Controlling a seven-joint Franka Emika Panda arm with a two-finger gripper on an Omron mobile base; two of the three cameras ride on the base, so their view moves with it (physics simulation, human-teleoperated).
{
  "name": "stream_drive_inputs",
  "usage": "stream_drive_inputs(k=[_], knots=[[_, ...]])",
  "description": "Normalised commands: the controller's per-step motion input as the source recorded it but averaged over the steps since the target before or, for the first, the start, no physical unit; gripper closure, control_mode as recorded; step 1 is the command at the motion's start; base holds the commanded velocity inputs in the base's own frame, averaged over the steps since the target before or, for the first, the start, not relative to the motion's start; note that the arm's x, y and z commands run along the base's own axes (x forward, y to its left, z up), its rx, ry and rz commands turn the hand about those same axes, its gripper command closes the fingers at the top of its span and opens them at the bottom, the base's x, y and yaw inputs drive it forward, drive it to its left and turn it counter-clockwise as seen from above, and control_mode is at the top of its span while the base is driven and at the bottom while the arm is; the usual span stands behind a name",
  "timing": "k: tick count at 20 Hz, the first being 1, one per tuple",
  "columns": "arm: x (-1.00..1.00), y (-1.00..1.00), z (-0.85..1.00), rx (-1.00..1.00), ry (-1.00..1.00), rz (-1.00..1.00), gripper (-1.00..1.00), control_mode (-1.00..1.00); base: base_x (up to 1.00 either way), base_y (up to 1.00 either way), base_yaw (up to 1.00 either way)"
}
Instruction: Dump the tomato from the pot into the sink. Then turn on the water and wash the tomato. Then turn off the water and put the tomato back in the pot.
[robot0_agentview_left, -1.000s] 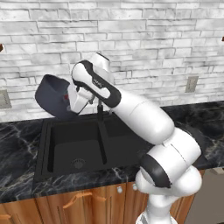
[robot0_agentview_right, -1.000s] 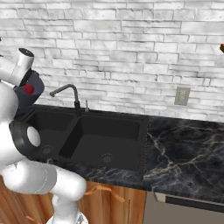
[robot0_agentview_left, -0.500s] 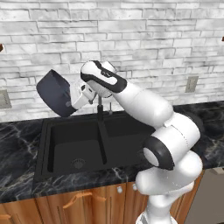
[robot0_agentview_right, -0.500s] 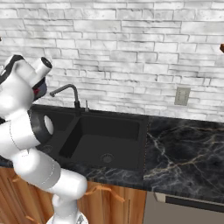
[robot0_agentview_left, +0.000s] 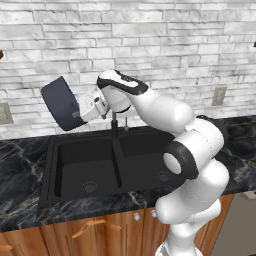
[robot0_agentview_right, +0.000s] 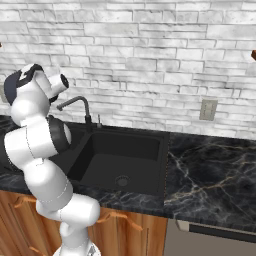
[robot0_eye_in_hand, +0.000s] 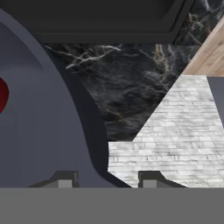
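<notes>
**Pot tipping further over the left basin, tomato not yet out**

Over the last second the arm has swung the pot (robot0_agentview_left: 61, 103) leftward and rolled it more steeply. It now hangs in the air above the left end of the sink (robot0_agentview_left: 85, 170), tilted well onto its side, its dark outer side turned toward the camera in the left base view. A second ago it sat closer to the faucet (robot0_agentview_left: 114, 124) and less steeply tipped. The base has not driven; the sink and the brick wall sit where they were.

The hand (robot0_agentview_left: 86, 111) is pinching the pot's rim: in the hand view the wall of the pot (robot0_eye_in_hand: 48, 131) passes between the two fingertips (robot0_eye_in_hand: 64, 180), one inside and one outside. The gap between them has hardly altered, so the grip looks steady.

The tomato (robot0_eye_in_hand: 2, 95) is inside the pot, showing as a red patch at the left edge of the hand view against the inner wall. Both basins look bare apart from their drains.

So the dumping step is under way but unfinished. My reading is that more roll is needed before the tomato slides out. The pot's mouth seems to point toward the right, to the hand and the faucet side, but the tomato could still land on the bench or bounce out.
</notes>
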Motion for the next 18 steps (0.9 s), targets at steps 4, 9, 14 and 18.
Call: stream_drive_inputs(k=[4,9,14,18], knots=[[0.25,0.00,0.00,0.15,0.07,0.00,1.00,-1.00,0.00,0.00,0.00],[0.04,0.00,0.02,0.15,0.04,0.00,1.00,-1.00,0.00,0.00,0.00],[0.16,0.00,0.01,0.14,0.05,0.00,1.00,-1.00,0.00,0.00,0.00],[0.14,0.00,0.02,0.12,0.04,0.00,1.00,-1.00,0.00,0.00,0.00]])
